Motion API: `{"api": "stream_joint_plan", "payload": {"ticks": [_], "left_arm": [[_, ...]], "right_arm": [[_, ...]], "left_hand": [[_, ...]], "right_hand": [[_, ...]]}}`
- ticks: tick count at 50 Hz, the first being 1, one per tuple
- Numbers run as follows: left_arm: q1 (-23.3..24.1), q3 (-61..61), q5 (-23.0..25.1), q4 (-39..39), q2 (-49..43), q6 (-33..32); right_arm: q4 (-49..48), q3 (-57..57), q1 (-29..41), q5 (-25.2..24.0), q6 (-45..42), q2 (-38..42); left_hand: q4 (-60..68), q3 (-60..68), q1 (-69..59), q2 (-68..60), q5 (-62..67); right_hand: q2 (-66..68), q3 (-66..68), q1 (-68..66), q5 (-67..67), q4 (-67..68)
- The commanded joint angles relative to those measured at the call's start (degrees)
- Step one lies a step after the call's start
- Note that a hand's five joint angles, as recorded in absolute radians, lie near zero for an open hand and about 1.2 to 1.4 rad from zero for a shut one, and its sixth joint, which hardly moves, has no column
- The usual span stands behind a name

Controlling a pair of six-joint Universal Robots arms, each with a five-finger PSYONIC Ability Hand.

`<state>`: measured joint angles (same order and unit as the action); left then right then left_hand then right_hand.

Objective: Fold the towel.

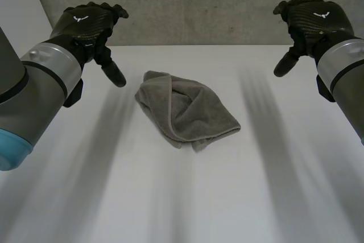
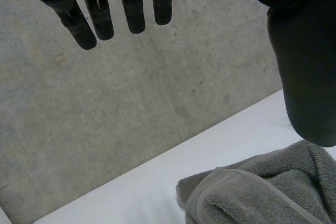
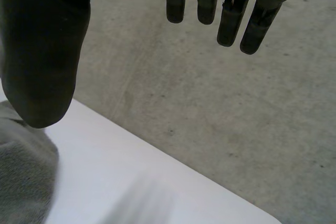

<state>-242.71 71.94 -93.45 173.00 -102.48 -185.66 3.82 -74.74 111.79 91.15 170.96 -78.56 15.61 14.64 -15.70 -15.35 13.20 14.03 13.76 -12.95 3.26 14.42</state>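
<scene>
I see grey terry towel [image 1: 185,109] crumpled in a soft heap mid-worktop [image 1: 239,197], my left hand [image 1: 91,24] hovering far left, fingers [image 2: 131,9] straight, wide, holding nothing, right hand [image 1: 311,18] far right, fingers [image 3: 231,19] likewise, rough concrete wall [image 1: 199,4] beyond.

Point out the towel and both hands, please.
towel [image 1: 187,112], head view, middle of the crumpled cloth.
left hand [image 1: 88,22], head view, back of the hand.
right hand [image 1: 315,18], head view, back of the hand.

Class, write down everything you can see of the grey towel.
The towel is grey terry cloth with a stitched hem. It lies crumpled in loose overlapping folds near the middle of the white table. Only the table touches it; the left hand and right hand hover apart from it.
</scene>
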Motion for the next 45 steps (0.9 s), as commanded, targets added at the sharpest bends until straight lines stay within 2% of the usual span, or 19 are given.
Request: {"api": "stream_joint_plan", "payload": {"ticks": [1, 4, 6, 7, 9, 14, 18, 20, 24, 33, 35, 37, 38, 40, 41, 42, 43, 44, 45], "left_arm": [[-0.13, 0.48, 2.83, 4.70, -4.29, -3.46], [-0.13, 0.13, 4.07, 5.51, -6.51, -5.67], [-0.22, -0.57, 6.34, 6.56, -10.62, -10.48], [-0.22, -0.58, 6.35, 6.56, -10.64, -10.51], [-0.13, -1.10, 8.89, 6.74, -14.40, -15.58], [-0.04, -1.37, 13.46, 6.74, -19.24, -22.97], [-0.04, -1.63, 16.90, 7.26, -21.98, -27.12], [0.05, -2.59, 20.05, 8.40, -25.47, -30.88], [0.13, -4.87, 21.21, 8.93, -29.09, -33.36], [0.22, -7.52, 21.03, 8.93, -32.88, -33.89], [0.22, -7.87, 20.94, 8.93, -33.49, -33.89], [0.22, -8.66, 20.51, 9.02, -34.19, -33.80], [0.22, -8.66, 20.50, 9.02, -34.19, -33.80], [0.31, -8.92, 20.33, 9.28, -34.28, -33.45], [0.31, -8.93, 20.33, 9.29, -34.28, -33.45], [0.31, -9.01, 20.24, 9.81, -34.11, -33.27], [0.40, -9.19, 19.89, 10.51, -33.58, -33.19], [0.40, -9.19, 19.89, 10.52, -33.58, -33.18], [0.66, -9.54, 19.02, 11.30, -32.97, -33.01]], "right_arm": [[0.13, -0.94, 0.44, -5.02, -5.20, 1.39], [1.09, -0.76, 0.53, -6.77, -7.39, 4.45], [1.54, -0.67, 0.53, -7.30, -8.10, 6.40], [1.80, -0.59, 0.53, -7.56, -8.36, 8.32], [1.89, -0.58, 0.53, -7.92, -8.45, 10.18], [1.27, -0.32, 0.62, -8.27, -8.45, 16.24], [0.31, 1.17, 1.23, -8.18, -8.54, 23.17], [-1.27, 3.27, 2.37, -8.79, -8.54, 27.30], [-2.50, 5.91, 2.81, -10.29, -8.45, 31.61], [-4.00, 10.67, 4.66, -10.82, -7.92, 36.81], [-4.09, 11.54, 4.75, -10.73, -7.92, 37.69], [-4.17, 13.12, 4.66, -10.64, -7.92, 38.74], [-4.17, 13.13, 4.66, -10.64, -7.92, 38.74], [-4.17, 14.26, 4.66, -10.55, -7.75, 39.01], [-4.17, 14.27, 4.66, -10.55, -7.75, 39.01], [-4.26, 14.53, 4.57, -10.47, -7.57, 38.92], [-4.26, 14.79, 4.66, -10.29, -7.40, 38.66], [-4.26, 14.80, 4.66, -10.29, -7.40, 38.66], [-4.61, 14.88, 4.75, -10.29, -6.87, 38.31]], "left_hand": [[-3.38, -2.41, 3.47, 3.12, -10.97], [-3.21, -2.24, 3.30, 2.95, -10.80], [-2.71, -1.74, 2.79, 2.45, -10.30], [-2.71, -1.73, 2.79, 2.44, -10.29], [-2.71, -1.73, 2.79, 2.44, -10.29], [-2.54, -1.56, 2.62, 2.27, -10.12], [-2.54, -1.57, 2.62, 2.28, -10.12], [-2.54, -1.57, 2.62, 2.28, -10.12], [-2.04, -1.06, 2.12, 1.77, -9.62], [4.19, 5.16, -4.11, -4.45, -3.40], [7.72, 8.70, -7.64, -7.99, 0.14], [15.91, 16.88, -15.83, -16.17, 8.33], [15.96, 16.94, -15.88, -16.23, 8.38], [38.38, 39.36, -38.30, -38.65, 30.80], [38.50, 39.48, -38.42, -38.77, 30.92], [48.49, 49.47, -48.41, -48.76, 40.91], [58.59, 59.56, -58.51, -58.85, 51.00], [58.69, 59.66, -58.61, -58.95, 51.11], [64.33, 65.30, -64.25, -64.59, 56.75]], "right_hand": [[-4.03, -3.76, 2.95, -3.26, -4.42], [-4.03, -3.76, 2.95, -3.26, -4.42], [-4.03, -3.76, 2.95, -3.26, -4.42], [-4.03, -3.76, 2.95, -3.26, -4.42], [-4.03, -3.76, 2.95, -3.26, -4.42], [-4.03, -3.76, 2.95, -3.26, -4.42], [0.75, 1.02, -1.83, 1.52, 0.36], [8.47, 8.74, -9.55, 9.24, 8.08], [12.69, 12.95, -13.77, 13.45, 12.30], [20.78, 21.05, -21.86, 21.55, 20.40], [26.34, 26.60, -27.42, 27.10, 25.95], [40.22, 40.49, -41.30, 40.99, 39.83], [40.30, 40.56, -41.38, 41.06, 39.91], [60.04, 60.30, -61.12, 60.80, 59.65], [60.15, 60.41, -61.23, 60.91, 59.76], [65.92, 66.18, -67.00, 66.68, 65.53], [65.97, 66.24, -67.05, 66.74, 65.58], [65.97, 66.24, -67.05, 66.74, 65.58], [65.97, 66.24, -67.05, 66.74, 65.58]]}}
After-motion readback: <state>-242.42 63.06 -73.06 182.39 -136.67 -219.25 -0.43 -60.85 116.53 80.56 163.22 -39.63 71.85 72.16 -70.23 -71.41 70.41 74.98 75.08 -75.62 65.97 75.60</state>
